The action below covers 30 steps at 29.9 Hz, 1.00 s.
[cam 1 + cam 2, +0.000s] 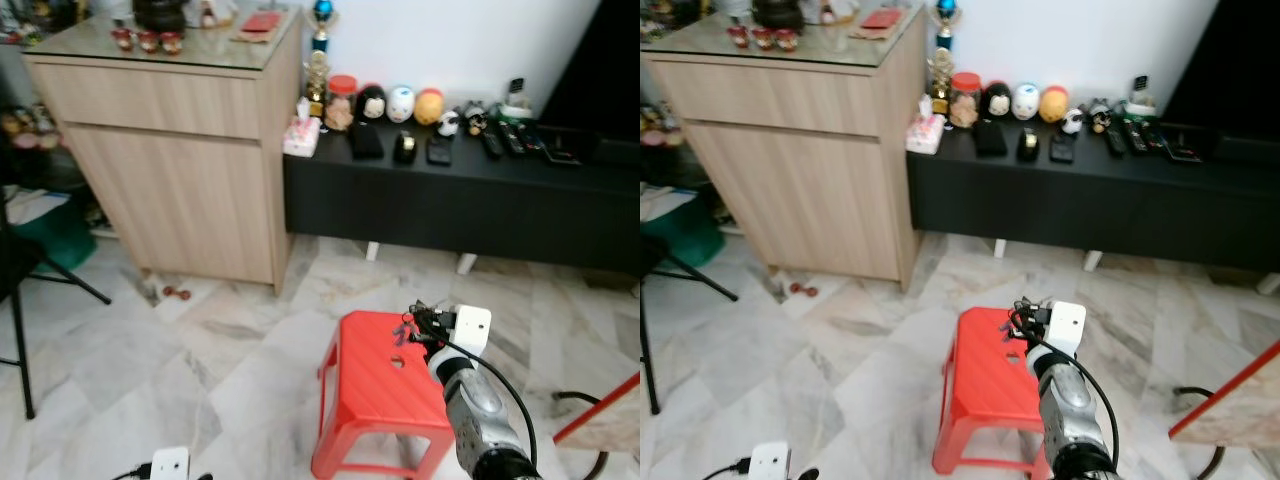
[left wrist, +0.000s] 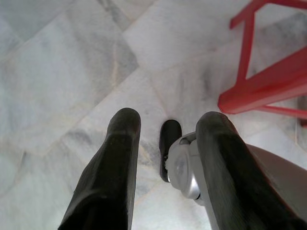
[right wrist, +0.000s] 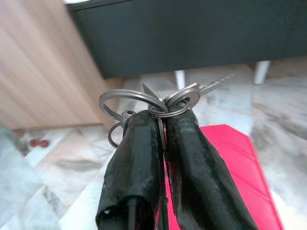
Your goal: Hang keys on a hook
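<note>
While right end effector (image 3: 165,120) pinches keys (image 3: 158,103), blades point forward.

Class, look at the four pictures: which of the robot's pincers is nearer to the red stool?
The right. The right pincer, shut on the keys, is held just above the red stool. The left pincer hangs low over the marble floor, off to the stool's left.

I see even, bright indoor light; the marble floor (image 1: 230,340) is softly lit, and close fingers (image 3: 139,158) look slightly blurred.
</note>
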Available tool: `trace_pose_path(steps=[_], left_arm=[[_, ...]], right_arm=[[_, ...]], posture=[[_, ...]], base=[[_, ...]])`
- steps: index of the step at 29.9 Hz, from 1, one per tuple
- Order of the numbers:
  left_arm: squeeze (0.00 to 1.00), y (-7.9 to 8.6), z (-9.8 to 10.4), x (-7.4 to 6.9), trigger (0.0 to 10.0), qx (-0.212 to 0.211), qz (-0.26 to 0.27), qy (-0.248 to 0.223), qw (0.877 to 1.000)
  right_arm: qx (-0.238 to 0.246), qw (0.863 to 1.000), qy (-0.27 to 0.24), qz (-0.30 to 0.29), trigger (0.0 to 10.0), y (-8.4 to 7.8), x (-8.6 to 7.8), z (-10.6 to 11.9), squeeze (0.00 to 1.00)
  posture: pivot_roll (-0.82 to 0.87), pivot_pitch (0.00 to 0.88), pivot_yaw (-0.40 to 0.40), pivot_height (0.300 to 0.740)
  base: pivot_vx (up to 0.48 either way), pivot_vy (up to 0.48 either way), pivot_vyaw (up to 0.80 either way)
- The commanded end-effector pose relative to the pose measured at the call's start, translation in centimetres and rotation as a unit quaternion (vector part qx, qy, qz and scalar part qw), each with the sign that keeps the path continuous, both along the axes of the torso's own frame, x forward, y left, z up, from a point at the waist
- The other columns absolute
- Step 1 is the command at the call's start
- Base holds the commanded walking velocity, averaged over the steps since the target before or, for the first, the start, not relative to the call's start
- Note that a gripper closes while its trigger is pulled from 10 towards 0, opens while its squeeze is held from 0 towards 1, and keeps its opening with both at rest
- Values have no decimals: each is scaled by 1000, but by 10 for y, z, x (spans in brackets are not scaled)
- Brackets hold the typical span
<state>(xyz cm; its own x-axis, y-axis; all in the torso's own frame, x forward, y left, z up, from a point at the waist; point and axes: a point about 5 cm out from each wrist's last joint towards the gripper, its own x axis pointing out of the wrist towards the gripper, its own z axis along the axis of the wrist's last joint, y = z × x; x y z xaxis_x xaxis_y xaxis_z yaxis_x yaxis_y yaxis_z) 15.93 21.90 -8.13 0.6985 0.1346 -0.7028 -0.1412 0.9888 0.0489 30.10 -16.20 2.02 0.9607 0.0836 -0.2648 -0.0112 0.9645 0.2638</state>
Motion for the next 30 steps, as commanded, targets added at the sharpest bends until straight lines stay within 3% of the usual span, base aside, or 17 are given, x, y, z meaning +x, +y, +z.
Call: trace_pose_path(steps=[1,30], left_arm=[[0,-1,-2,-4,10000,0,0,6,1000],[0,-4,-3,-5,10000,-1,-5,11,1000]], right_arm=[[-2,1000,-1,-6,10000,-4,1,1,0],[-5,1000,0,-8,10000,-5,2,2,0]], posture=[[174,51,-87,740],[168,28,-85,740]], base=[[0,-304,0],[0,-308,0]])
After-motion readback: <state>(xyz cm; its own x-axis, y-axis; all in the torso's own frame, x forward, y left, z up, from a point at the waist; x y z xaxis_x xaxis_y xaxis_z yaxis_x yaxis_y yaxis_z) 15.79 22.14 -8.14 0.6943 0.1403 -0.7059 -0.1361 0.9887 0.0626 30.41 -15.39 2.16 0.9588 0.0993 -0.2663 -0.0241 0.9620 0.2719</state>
